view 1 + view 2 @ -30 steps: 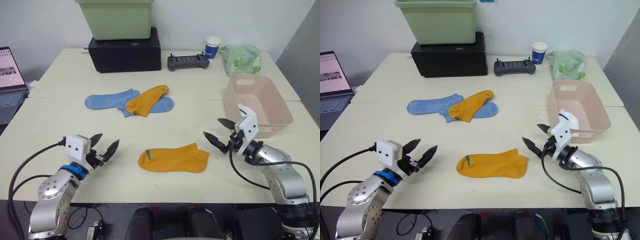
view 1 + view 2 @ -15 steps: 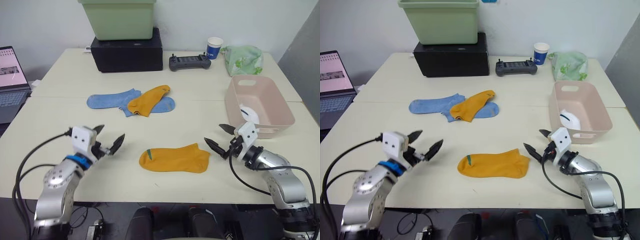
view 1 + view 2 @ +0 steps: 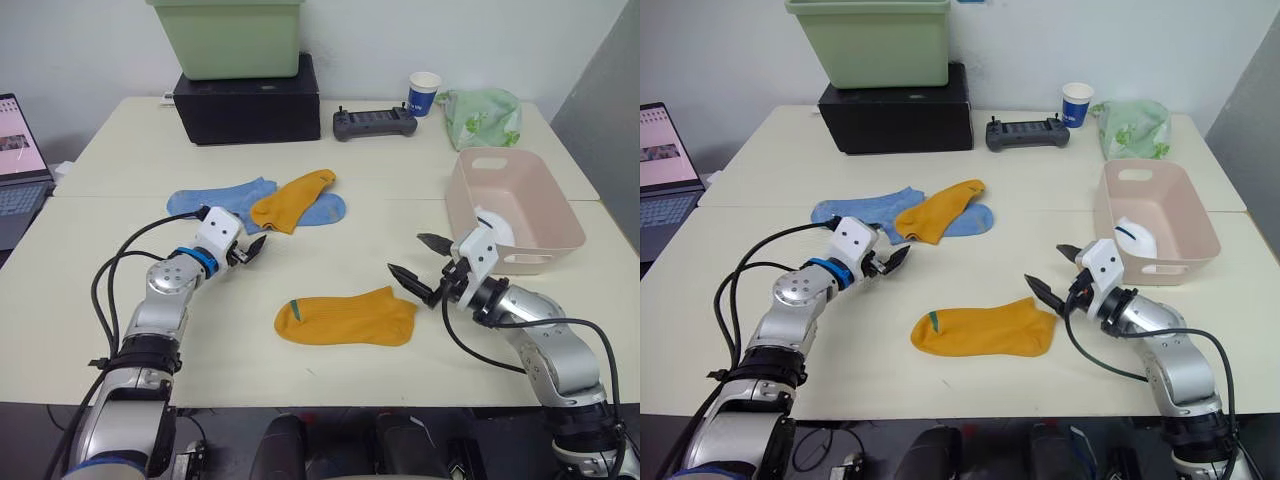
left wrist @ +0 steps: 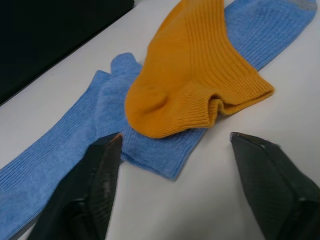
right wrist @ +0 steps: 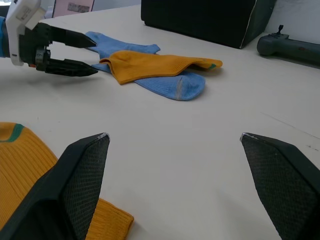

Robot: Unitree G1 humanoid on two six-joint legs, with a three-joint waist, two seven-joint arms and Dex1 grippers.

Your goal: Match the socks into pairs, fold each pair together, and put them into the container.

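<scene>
A robot's left arm reaches forward over a pale table (image 3: 120, 160), its left gripper (image 3: 249, 249) spread open and empty, just short of an orange sock (image 3: 293, 199) lying across two blue socks (image 3: 215, 200). The right arm is bent at the near right, its right gripper (image 3: 412, 263) wide open and empty beside a second orange sock (image 3: 347, 317) lying flat. A pink tub (image 3: 512, 206) at the right holds something white (image 3: 1134, 238).

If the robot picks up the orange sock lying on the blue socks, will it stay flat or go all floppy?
Probably floppy: the orange sock is soft ribbed knit, its cuff already crumpled. It looks light. The blue socks beneath may drag along, since it rests on them just beyond the left gripper's open fingertips.
</scene>
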